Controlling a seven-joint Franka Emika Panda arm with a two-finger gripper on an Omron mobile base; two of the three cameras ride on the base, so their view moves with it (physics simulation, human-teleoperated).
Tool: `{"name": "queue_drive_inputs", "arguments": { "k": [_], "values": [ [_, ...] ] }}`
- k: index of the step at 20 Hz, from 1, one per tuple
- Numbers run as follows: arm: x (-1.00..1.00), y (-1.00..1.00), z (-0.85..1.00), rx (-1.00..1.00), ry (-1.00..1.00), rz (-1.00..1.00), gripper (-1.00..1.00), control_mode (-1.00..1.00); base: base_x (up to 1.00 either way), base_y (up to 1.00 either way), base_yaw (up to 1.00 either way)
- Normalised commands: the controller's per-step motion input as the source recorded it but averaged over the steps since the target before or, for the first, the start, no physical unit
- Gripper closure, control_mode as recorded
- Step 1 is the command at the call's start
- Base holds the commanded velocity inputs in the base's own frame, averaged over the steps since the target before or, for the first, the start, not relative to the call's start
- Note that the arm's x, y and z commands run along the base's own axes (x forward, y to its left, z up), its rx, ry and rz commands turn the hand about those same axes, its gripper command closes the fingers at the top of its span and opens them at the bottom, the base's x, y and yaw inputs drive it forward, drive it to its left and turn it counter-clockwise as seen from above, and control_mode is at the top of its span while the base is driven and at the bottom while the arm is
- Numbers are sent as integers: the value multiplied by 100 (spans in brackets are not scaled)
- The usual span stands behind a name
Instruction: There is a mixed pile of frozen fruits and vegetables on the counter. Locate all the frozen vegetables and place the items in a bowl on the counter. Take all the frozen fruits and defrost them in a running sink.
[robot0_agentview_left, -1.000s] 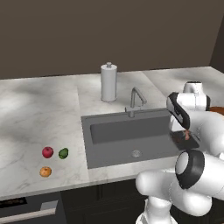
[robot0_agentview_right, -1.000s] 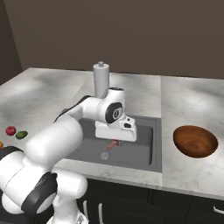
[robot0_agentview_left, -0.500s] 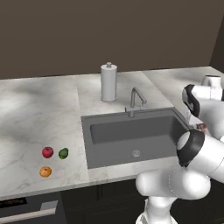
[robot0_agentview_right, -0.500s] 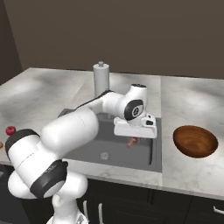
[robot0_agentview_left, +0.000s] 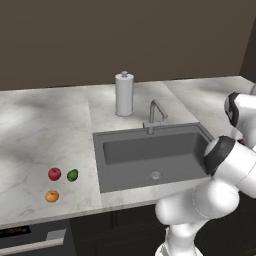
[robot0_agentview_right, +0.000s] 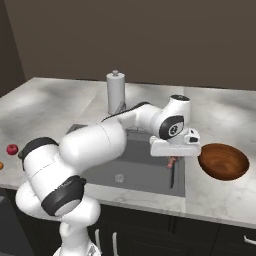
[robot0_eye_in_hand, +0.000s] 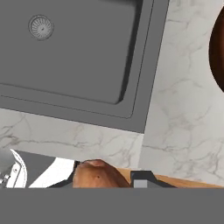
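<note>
My gripper (robot0_agentview_right: 172, 163) hangs over the sink's right rim, just left of the reddish-brown bowl (robot0_agentview_right: 223, 161), and is shut on the brown mushroom (robot0_eye_in_hand: 98, 175). In the hand view the mushroom's cap sits between the fingertips, at the bottom of the view, by the front edge of the counter. The red apple (robot0_agentview_left: 54, 173), the green rounded piece (robot0_agentview_left: 72, 175) and the orange (robot0_agentview_left: 52, 196) lie together on the counter left of the sink (robot0_agentview_left: 150, 155). No water is seen running from the faucet (robot0_agentview_left: 155, 112).
A tall white paper-towel cylinder (robot0_agentview_left: 124, 94) stands behind the sink's left end. The sink's silver drain (robot0_eye_in_hand: 40, 27) lies in the basin floor. My white arm (robot0_agentview_right: 100, 145) stretches across the basin from the left.
The arm has swung right from above the middle of the sink to its right rim beside the bowl, carrying the mushroom. The other three items have not moved.
</note>
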Motion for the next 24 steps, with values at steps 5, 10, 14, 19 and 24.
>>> {"name": "queue_drive_inputs", "arguments": {
  "k": [5,10,14,19,24],
  "values": [
    [7,-45,22,-1,-1,5,100,-100,0,0,0],
    [14,-47,14,0,1,1,100,-100,0,0,0],
    [17,-42,-2,1,0,1,100,-100,0,0,0],
    [24,-32,-7,0,-6,4,100,-100,0,0,0],
    [34,-36,-9,3,0,6,100,-100,0,0,0]
  ]
}}
